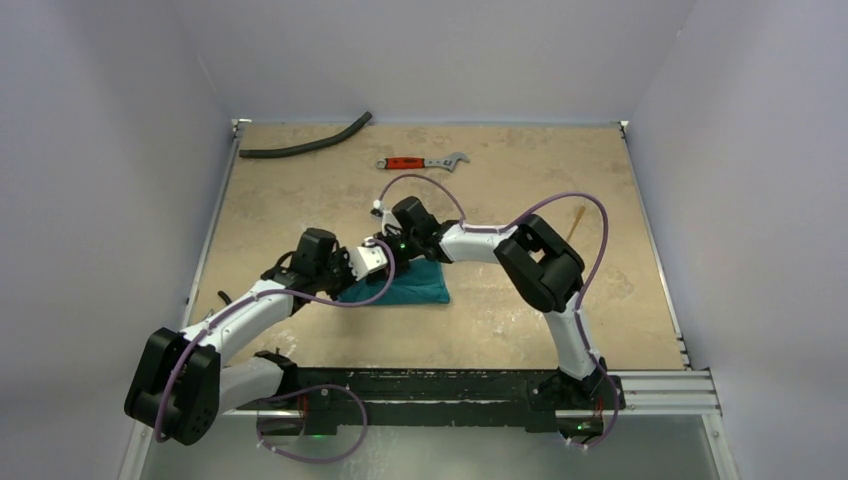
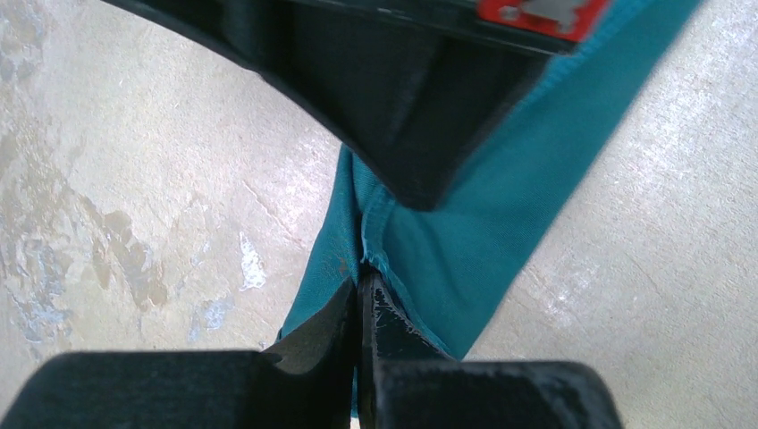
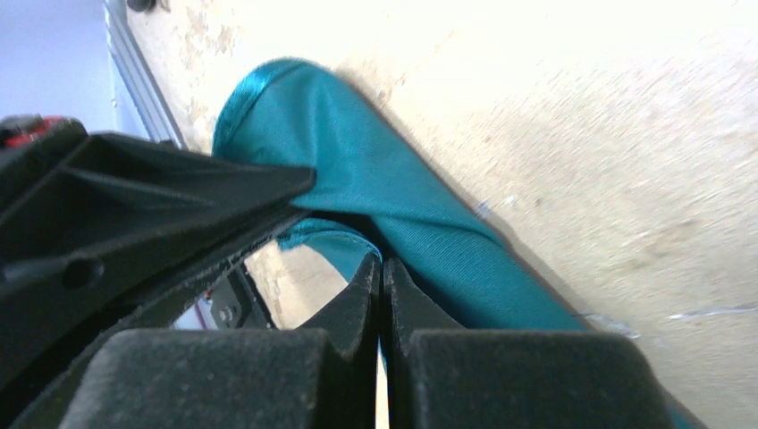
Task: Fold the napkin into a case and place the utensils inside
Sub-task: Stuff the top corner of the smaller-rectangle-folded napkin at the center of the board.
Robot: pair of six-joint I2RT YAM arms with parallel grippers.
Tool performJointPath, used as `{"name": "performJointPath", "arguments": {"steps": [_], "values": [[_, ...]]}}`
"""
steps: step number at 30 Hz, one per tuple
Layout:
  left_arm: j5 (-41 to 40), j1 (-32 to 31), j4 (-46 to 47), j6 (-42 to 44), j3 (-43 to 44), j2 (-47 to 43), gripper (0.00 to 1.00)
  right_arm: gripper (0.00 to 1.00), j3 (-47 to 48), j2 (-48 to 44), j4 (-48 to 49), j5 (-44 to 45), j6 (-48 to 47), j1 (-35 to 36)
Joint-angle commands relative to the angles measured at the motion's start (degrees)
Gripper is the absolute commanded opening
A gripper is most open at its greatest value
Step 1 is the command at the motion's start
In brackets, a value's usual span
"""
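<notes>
Both pairs of jaws are pressed together on cloth. The left jaws nip the stitched hem of the soft, plain teal-green cloth napkin (image 1: 418, 286) where it runs in between their tips. The right jaws, close beside them, are shut on a folded lip of the same napkin, though how much cloth they catch is hard to tell.

The napkin lies around the middle of the surface (image 1: 300, 190), somewhat toward its near edge. It is folded into a long, fairly flat strip, not yet a tidy pocket.

It looks light and limp, so it should drape from any held point, sag between two grips and keep no crease unless pressed flat. The weave has a slight sheen, so layers may slide over each other and over the surface. The hem and corners are the firmest places to hold, taken with the layers pinched together.

The slim tan wooden utensil (image 1: 577, 222) lies toward the right edge, well apart from the napkin.
</notes>
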Motion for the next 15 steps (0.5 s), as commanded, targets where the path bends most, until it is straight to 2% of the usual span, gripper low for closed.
{"name": "performJointPath", "arguments": {"steps": [1, 5, 9, 15], "values": [[2.0, -0.5, 1.7, 0.4, -0.1, -1.1, 0.0, 0.0, 3.6, 1.8, -4.5, 3.0, -5.3, -0.6], [2.1, -0.5, 2.0, 0.2, 0.0, -1.0, 0.0, 0.0, 1.7, 4.1, -4.6, 5.9, -7.5, -0.6], [2.2, -0.5, 2.5, -0.6, 0.2, -1.0, 0.0, 0.0, 0.8, 5.6, -4.2, 4.9, -7.9, 0.1], [2.1, -0.5, 3.1, -1.9, 0.7, -0.9, 0.0, 0.0, 4.0, 6.4, -5.7, 4.4, -8.2, 2.2]]}}
